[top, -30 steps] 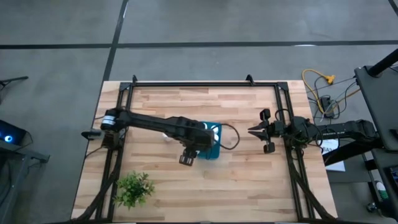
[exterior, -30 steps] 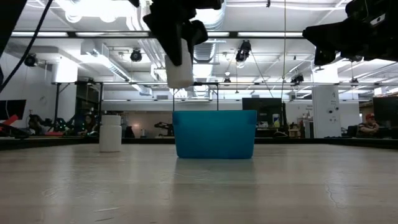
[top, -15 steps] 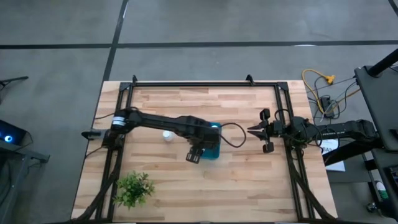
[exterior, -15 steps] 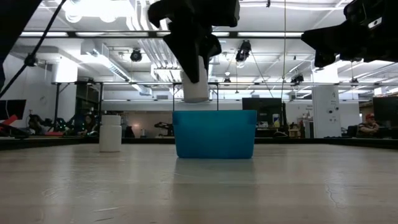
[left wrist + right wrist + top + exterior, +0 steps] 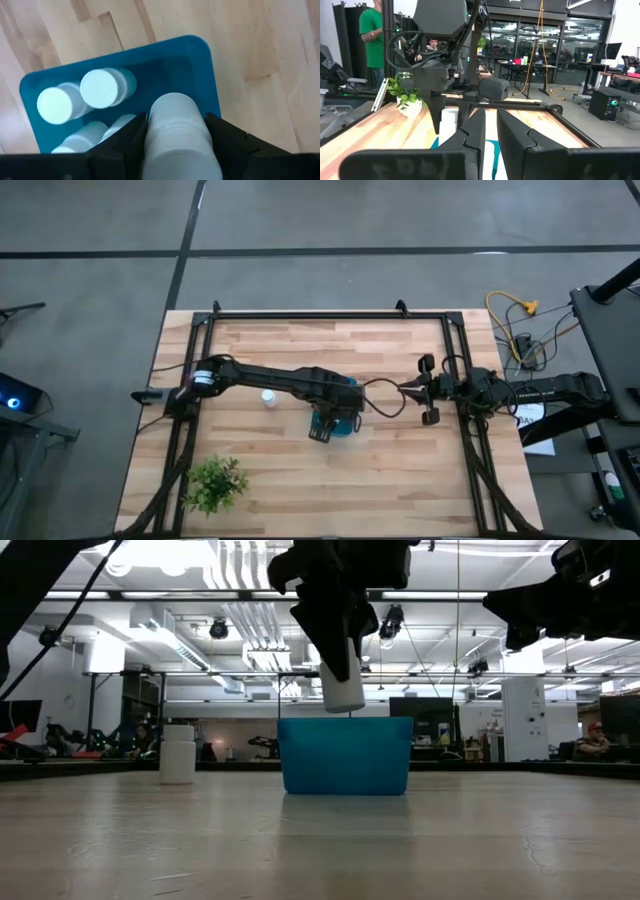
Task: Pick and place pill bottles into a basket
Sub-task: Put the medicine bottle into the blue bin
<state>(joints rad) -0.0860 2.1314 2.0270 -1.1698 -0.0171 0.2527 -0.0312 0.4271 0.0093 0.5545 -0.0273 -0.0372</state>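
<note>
My left gripper (image 5: 330, 418) is shut on a white pill bottle (image 5: 342, 690) that hangs just above the teal-blue basket (image 5: 345, 755). In the left wrist view the held bottle (image 5: 180, 135) is over the basket (image 5: 202, 65), near one of its short walls. Several white bottles (image 5: 102, 87) lie inside. One more bottle (image 5: 268, 397) stands upright on its base on the table left of the basket; it also shows in the low view (image 5: 177, 753). My right gripper (image 5: 405, 390) waits shut and empty, right of the basket. My left gripper pinches the bottle's round body (image 5: 150, 140) between its two fingers, one on each side. The fingers (image 5: 131, 135) come from above, pointing down. The bottle hangs below them, nearly upright with a slight tilt, its lower end (image 5: 345, 706) clear of the basket's rim.
A small green plant (image 5: 215, 483) stands at the table's near left corner. A black frame (image 5: 300, 315) runs along the table's far and side edges. Bare wood lies near and right of the basket. People show in the room beyond (image 5: 372, 30).
My left gripper has carried the bottle toward the table's right edge and slightly down, from beside the basket's left end to over the basket. It has stayed shut on the bottle. The bottle on the table and my right arm have kept still.
</note>
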